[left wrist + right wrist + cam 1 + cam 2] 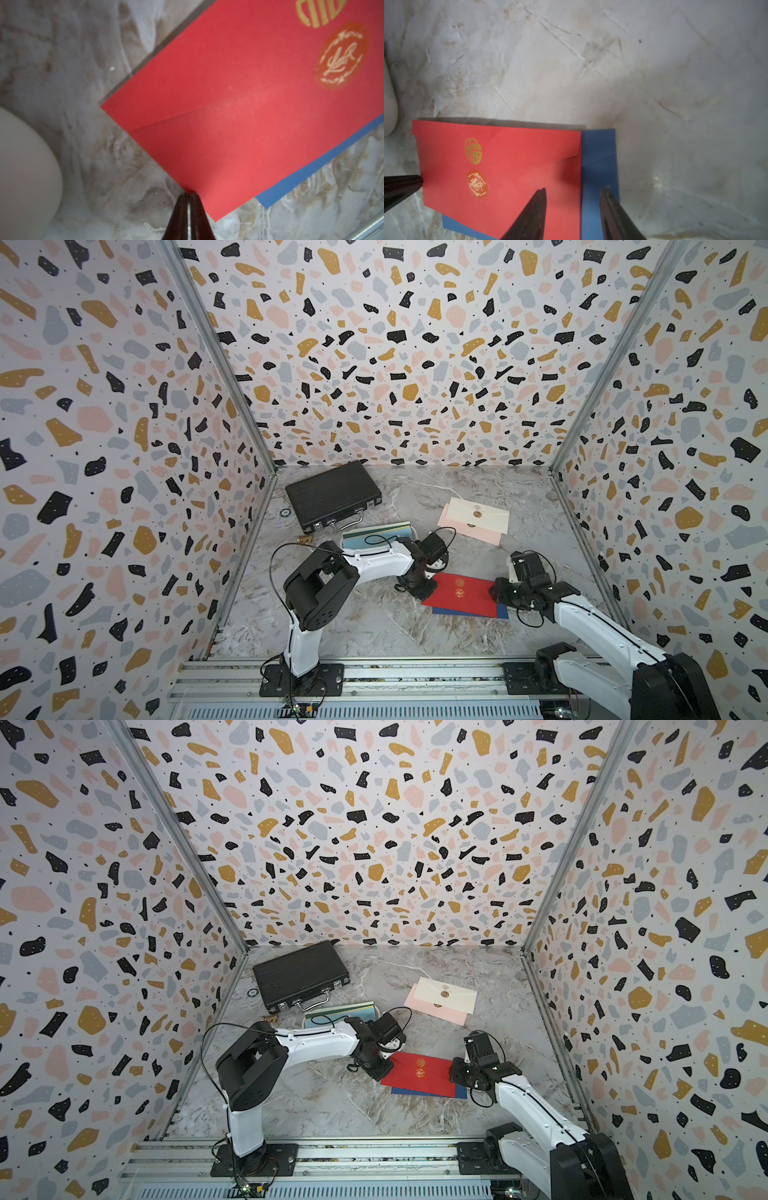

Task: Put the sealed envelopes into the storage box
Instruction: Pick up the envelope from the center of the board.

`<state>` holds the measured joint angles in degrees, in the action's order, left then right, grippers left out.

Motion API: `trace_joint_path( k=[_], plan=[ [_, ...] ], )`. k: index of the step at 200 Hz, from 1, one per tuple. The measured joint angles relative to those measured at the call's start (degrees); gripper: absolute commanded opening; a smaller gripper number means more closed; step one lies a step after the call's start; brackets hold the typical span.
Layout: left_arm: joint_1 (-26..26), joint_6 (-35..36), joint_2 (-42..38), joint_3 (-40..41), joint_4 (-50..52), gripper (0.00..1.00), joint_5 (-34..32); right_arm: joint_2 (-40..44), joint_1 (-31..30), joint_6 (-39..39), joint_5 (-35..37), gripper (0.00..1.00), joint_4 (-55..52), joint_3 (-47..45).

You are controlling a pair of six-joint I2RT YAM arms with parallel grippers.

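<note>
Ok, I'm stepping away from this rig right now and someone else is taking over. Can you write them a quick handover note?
Left end effector: closed at the red envelope's edge; grip unclear.
Right end effector: open over its other end.
The red envelope lies on a blue envelope.
Done: several envelopes in the white box.
To do: red, blue, plus the cream envelope on the pink envelope, back right.

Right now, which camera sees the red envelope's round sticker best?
The left wrist view: the sticker looks biggest, its curly gold writing showing. The right wrist view shows it smaller. In both top views it is a tiny speck on the red envelope.
</note>
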<state>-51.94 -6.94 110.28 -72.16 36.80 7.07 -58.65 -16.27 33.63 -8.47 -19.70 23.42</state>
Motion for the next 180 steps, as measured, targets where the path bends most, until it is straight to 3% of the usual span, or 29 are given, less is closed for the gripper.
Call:
trace_joint_path(
  k=[116,180],
  plan=[
    [0.00,0.00,0.74,-0.96,1.05,0.08,-0.15,-4.66,4.17,3.26,-10.14,0.52,7.69,-1.25],
    [-0.26,0.00,1.14,-1.57,1.75,0.07,-0.55,-0.07,4.37,5.25,-15.78,0.52,7.65,-1.42]
  ],
)
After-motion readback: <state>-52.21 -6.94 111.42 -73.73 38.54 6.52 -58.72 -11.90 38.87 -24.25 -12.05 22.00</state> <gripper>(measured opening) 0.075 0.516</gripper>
